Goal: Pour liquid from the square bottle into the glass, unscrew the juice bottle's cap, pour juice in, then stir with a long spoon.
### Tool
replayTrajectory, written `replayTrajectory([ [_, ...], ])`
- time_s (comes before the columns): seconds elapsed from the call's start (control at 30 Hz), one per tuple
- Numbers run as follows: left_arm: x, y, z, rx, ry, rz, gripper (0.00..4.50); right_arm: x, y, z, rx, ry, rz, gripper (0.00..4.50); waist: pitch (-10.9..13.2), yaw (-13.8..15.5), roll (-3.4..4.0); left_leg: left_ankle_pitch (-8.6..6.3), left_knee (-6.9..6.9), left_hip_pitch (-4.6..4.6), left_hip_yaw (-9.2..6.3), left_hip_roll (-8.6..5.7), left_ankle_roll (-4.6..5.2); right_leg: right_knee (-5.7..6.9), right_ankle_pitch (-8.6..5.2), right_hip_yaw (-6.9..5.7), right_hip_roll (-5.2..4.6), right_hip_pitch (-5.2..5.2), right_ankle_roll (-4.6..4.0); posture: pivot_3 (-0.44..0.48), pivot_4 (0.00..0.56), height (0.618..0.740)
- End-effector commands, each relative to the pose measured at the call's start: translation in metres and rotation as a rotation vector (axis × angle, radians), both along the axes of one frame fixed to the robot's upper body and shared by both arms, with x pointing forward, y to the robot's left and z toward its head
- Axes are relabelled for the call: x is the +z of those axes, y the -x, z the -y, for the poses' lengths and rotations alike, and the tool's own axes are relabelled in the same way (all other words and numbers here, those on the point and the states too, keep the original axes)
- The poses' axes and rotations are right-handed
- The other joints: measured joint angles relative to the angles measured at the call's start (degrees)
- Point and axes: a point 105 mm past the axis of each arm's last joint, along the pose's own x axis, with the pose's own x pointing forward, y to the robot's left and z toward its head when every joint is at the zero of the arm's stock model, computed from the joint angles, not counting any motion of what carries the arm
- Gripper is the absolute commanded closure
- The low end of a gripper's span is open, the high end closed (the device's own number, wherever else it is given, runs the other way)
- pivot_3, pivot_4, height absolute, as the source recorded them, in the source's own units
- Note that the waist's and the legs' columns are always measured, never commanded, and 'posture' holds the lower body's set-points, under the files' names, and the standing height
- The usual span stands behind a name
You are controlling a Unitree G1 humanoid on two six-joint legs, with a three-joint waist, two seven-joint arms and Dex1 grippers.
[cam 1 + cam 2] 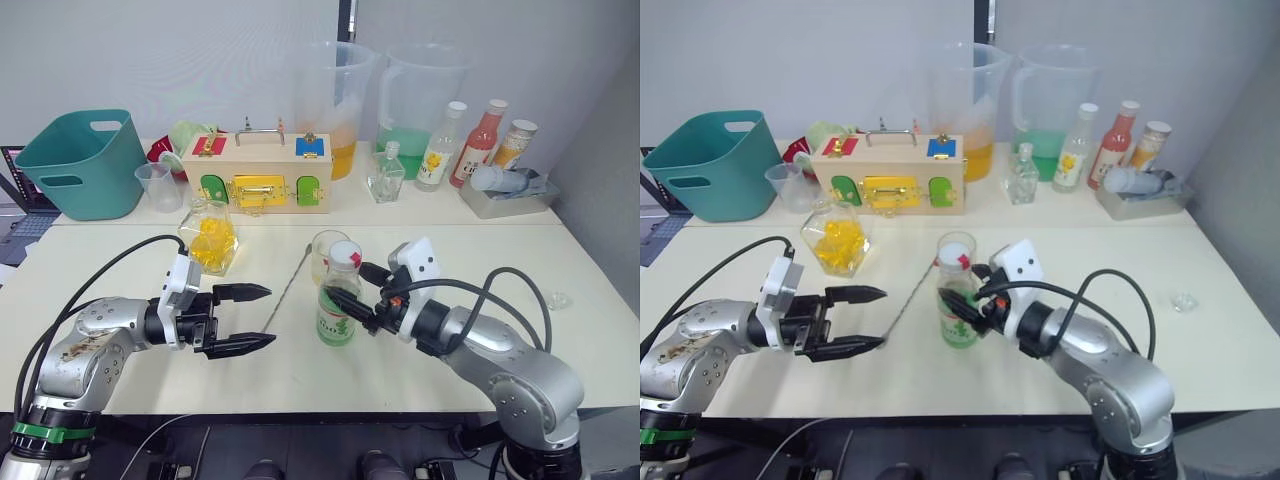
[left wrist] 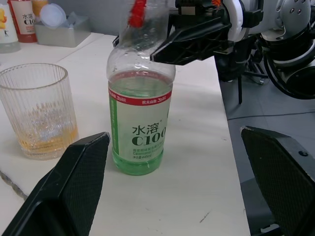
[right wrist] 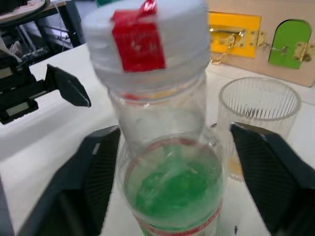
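Illumination is bright, even and diffuse, from overhead. Shadows on the table [image 1: 300, 370] are soft and faint. In the right wrist view, the juice bottle [image 3: 167, 147] at 12 o'clock is strongly blurred, being close to the lens. The left wrist view is comparatively sharp. Head views show mild softness at the edges.

Cream table [image 1: 120, 380], pale grey wall [image 1: 150, 50]

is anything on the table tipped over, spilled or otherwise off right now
No spill shows. The juice bottle stands upright, its cap on, beside the glass, which holds a little amber liquid. The long spoon lies flat on the table. One oddity: a bottle lying on its side in the grey tray at the back.
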Motion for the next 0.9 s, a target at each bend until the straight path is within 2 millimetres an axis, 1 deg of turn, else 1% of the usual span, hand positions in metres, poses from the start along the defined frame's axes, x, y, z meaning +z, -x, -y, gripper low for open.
replayTrajectory([
  [0.03,0.011,0.003,-0.002,0.024,0.002,0.071,0.0,0.019,0.006,0.003,0.097,-0.016,0.067,0.04,0.0,0.0,0.0,0.0,0.0,0.0,0.0,0.0,0.0,-0.01,0.0,0.0,0.0,0.0,0.0,0.0,0.15,0.74],
  [0.07,0.011,0.003,-0.002,0.034,0.003,0.072,0.0,0.022,0.009,0.005,0.159,-0.024,0.061,0.04,0.0,0.0,0.0,0.0,0.0,0.0,0.0,0.0,0.0,0.0,0.0,0.0,0.0,0.01,0.0,0.0,0.15,0.74],
  [0.13,0.011,0.005,-0.003,0.051,0.008,0.071,0.0,0.025,0.012,0.011,0.25,0.029,0.08,0.04,0.0,0.0,0.0,0.0,0.0,0.0,0.0,0.0,0.0,-0.02,0.0,0.0,0.0,0.02,0.0,0.0,0.15,0.74],
  [0.23,0.011,0.007,-0.004,0.065,0.009,0.074,0.0,0.022,0.006,0.021,0.309,0.121,0.121,0.04,0.0,0.0,0.0,0.0,0.0,0.0,0.0,0.0,0.0,-0.05,0.0,-0.01,0.0,0.03,0.01,0.0,0.15,0.74],
  [0.3,0.011,0.008,-0.006,0.077,0.008,0.08,0.0,0.024,0.002,0.021,0.366,0.14,0.147,0.04,0.0,0.0,-0.01,0.0,0.0,0.01,0.02,0.01,0.0,-0.07,-0.01,0.0,0.01,0.04,0.01,0.0,0.15,0.74],
  [0.43,0.013,0.009,-0.009,0.105,0.006,0.092,0.0,0.03,-0.004,0.012,0.465,0.145,0.189,0.04,0.0,-0.2,-0.01,0.0,0.0,0.01,0.04,0.04,0.0,-0.06,-0.01,0.01,0.03,0.0,0.0,0.0,0.15,0.74],
  [0.57,0.012,0.016,-0.01,0.109,0.004,0.078,0.0,0.033,-0.015,0.002,0.5,0.142,0.211,0.04,0.0,-0.1,-0.01,0.0,0.0,-0.01,0.03,0.03,0.0,-0.03,-0.01,0.01,0.01,-0.02,0.0,0.0,0.15,0.74],
  [0.7,0.013,0.018,-0.01,0.125,0.006,0.079,0.0,0.031,-0.02,-0.008,0.537,0.137,0.199,0.04,0.0,0.2,-0.01,0.0,0.0,-0.02,0.01,0.01,0.0,-0.02,-0.01,-0.01,-0.02,0.0,0.0,0.0,0.15,0.74],
  [0.73,0.013,0.018,-0.011,0.129,0.006,0.08,0.0,0.031,-0.021,-0.009,0.54,0.134,0.194,0.55,0.0,0.2,-0.01,0.0,0.0,-0.02,0.01,0.01,0.0,-0.03,-0.01,-0.01,-0.02,0.01,0.0,0.0,0.15,0.74],
  [0.77,0.013,0.018,-0.011,0.132,0.005,0.081,0.0,0.03,-0.021,-0.01,0.546,0.135,0.19,0.74,0.0,0.2,-0.01,0.0,0.0,-0.02,0.01,0.0,0.0,-0.03,-0.01,-0.01,-0.02,0.0,0.0,0.0,0.15,0.74],
  [0.87,0.013,0.018,-0.011,0.135,0.004,0.084,0.0,0.031,-0.02,-0.012,0.564,0.136,0.192,1.69,0.0,0.2,-0.01,0.0,0.0,-0.01,0.01,0.01,0.0,-0.02,0.0,-0.01,-0.01,0.0,0.0,0.0,0.15,0.74],
  [0.9,0.013,0.018,-0.011,0.136,0.004,0.084,0.0,0.031,-0.019,-0.013,0.571,0.133,0.193,2.08,0.0,0.1,-0.01,0.0,0.0,-0.02,0.01,0.01,0.0,-0.02,0.0,-0.01,-0.01,-0.01,0.0,0.0,0.15,0.74],
])
